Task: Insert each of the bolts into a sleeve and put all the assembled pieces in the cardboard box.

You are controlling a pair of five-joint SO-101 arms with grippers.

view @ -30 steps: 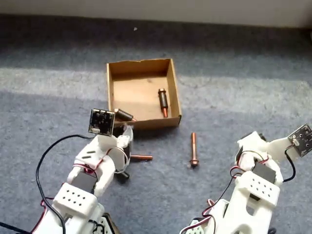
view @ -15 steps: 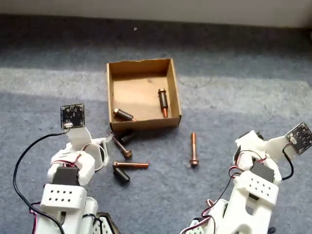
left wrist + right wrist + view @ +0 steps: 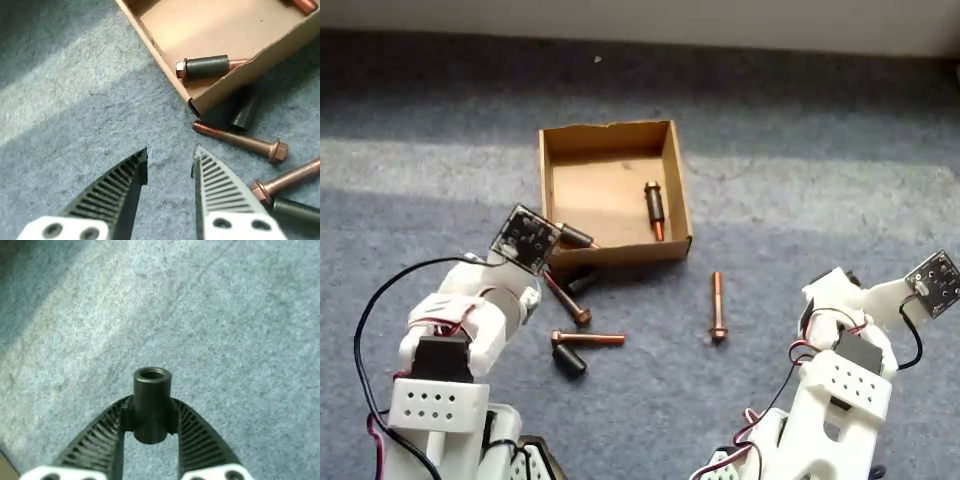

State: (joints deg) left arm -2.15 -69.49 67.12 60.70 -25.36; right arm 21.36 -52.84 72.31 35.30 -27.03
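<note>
Our right gripper [image 3: 150, 411] pinches a black sleeve [image 3: 152, 385] around its lower half, bore turned toward the wrist camera. We read this hold as presenting the hole for a bolt. Our left gripper [image 3: 170, 156] hangs with fingers spread and nothing between them above the grey carpet [image 3: 70, 95], just off a corner of the cardboard box [image 3: 260, 62], near the loose parts.

In the high view, one assembled piece [image 3: 654, 207] lies by the box's right wall and a second assembled piece [image 3: 575, 236] in its lower left corner. Below that corner lie a slanted bolt [image 3: 566, 297], a level bolt [image 3: 590, 339], a shadowed sleeve [image 3: 580, 282] that seems to touch the box wall, and an end sleeve [image 3: 569, 361]. A third bolt [image 3: 717, 306] lies alone at frame centre. We judge three pairings remain.
</note>
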